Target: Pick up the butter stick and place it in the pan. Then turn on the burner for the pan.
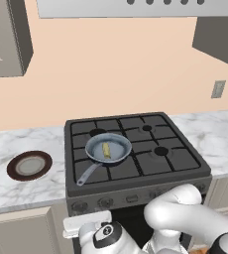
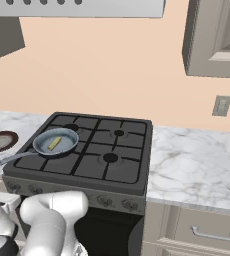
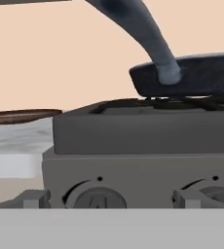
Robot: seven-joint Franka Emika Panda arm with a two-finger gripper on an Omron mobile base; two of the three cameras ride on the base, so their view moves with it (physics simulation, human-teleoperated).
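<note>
Butter stick (image 1: 106,149) lying in pan (image 1: 117,154); you're facing leftmost knob (image 3: 95,197) dead ahead, gripper spread wide — centre before pinching, turning.

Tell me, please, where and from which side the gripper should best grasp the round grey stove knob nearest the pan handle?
Probably the round grey stove knob by its rim, approached straight from the front: it faces outward on the stove's front panel, below the grey-blue pan, so open jaws can straddle it.

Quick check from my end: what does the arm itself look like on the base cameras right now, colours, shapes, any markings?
The glossy white arm is built of thick rounded tubular segments joined by dark, near-black joint bands. At its end is a white rectangular hand block beside a round black-and-white marking. No cables show. The same bulbous white links appear in the right base view.
</note>
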